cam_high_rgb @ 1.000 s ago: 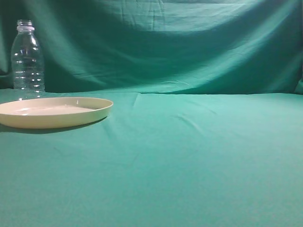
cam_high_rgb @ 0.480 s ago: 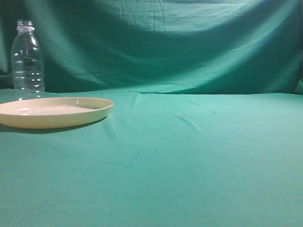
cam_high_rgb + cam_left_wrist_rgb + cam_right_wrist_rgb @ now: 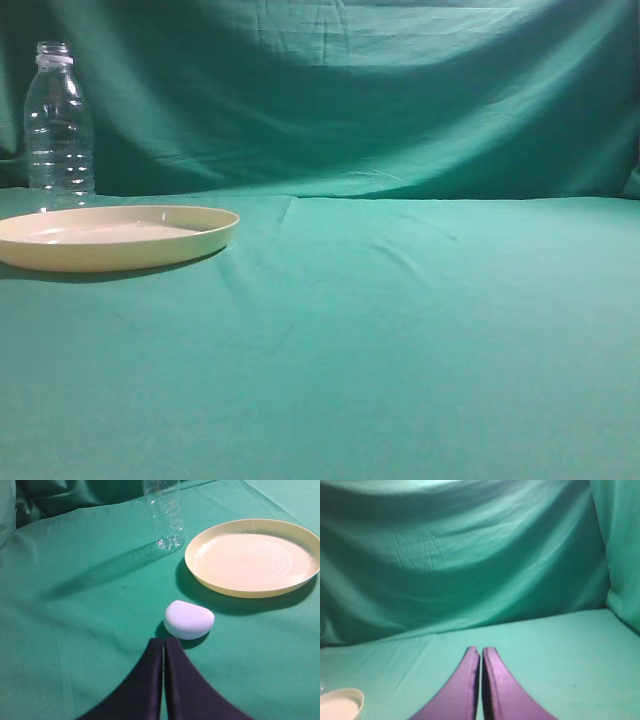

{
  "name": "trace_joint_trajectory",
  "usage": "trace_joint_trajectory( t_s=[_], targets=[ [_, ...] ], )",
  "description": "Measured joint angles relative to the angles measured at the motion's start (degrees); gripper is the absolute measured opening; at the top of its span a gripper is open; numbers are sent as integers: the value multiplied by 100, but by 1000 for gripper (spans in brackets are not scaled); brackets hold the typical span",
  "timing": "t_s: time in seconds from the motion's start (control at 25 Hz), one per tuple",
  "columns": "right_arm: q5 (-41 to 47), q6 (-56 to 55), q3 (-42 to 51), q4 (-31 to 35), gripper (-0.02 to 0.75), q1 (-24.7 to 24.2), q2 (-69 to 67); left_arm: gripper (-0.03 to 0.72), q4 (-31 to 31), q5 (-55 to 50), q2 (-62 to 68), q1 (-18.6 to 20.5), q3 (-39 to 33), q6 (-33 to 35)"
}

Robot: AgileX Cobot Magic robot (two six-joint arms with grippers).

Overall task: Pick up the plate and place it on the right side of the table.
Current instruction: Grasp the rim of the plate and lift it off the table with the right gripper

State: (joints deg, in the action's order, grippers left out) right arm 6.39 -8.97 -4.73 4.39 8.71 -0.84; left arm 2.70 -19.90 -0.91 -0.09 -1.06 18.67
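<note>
The cream-yellow plate (image 3: pixel 115 237) lies flat on the teal table (image 3: pixel 400 330) at the left of the exterior view. In the left wrist view the plate (image 3: pixel 252 557) is up and to the right of my left gripper (image 3: pixel 163 641), which is shut and empty, well short of the plate. My right gripper (image 3: pixel 481 651) is shut and empty above bare cloth. Only a sliver of the plate's rim (image 3: pixel 342 705) shows at the bottom left of the right wrist view. Neither gripper shows in the exterior view.
A clear plastic bottle (image 3: pixel 58 125) stands upright just behind the plate; it also shows in the left wrist view (image 3: pixel 164 512). A small white rounded object (image 3: pixel 189 619) lies on the cloth just ahead of my left fingertips. Green backdrop cloth (image 3: pixel 470 555) hangs behind the table.
</note>
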Motion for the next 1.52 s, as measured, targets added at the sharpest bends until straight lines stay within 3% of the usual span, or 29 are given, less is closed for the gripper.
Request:
trace_joint_trajectory(
  t_s=[0.32,0.6,0.68,0.88,0.96,1.2,1.52],
  targets=[
    [2704,74,-2115,2,0,0,-2127,0,0,0,0,0,0,0],
    [3421,127,-2895,332,0,0,-3473,0,0,0,0,0,0,0],
    [3461,435,-2998,609,0,-9,-3763,0,0,0,0,0,0,0],
    [3916,1952,-3487,2092,0,-9,-4837,0,0,0,0,0,0,0],
    [3969,2185,-3729,2291,0,34,-5303,0,0,0,0,0,0,0],
    [3861,2295,-4509,2191,0,1024,-6802,0,0,0,0,0,0,0],
    [3931,1545,-6418,1092,0,2552,-8919,0,0,0,0,0,0,0]
  ],
)
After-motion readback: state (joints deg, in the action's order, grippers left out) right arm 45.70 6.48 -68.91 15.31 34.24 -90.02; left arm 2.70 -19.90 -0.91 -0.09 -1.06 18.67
